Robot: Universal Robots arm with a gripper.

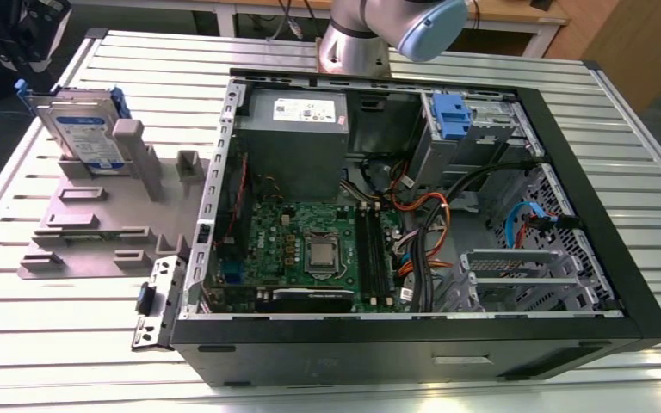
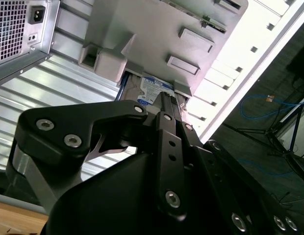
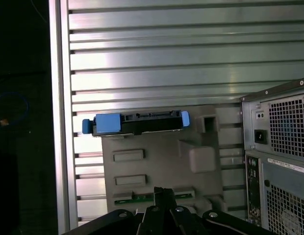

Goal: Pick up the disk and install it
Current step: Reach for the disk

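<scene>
One hand (image 3: 164, 192) — closed (nothing held) — hangs apart from the disk (image 3: 137, 123) upright in its grey stand (image 3: 159, 166).

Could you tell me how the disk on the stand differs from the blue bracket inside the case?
The disk stands upright in the stand, outside the case; the bracket sits inside it. The disk shows a silver labelled body; the bracket looks plain blue. Both have blue plastic.

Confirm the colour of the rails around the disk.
Blue rails on the disk; the first wrist view shows them best.
</scene>
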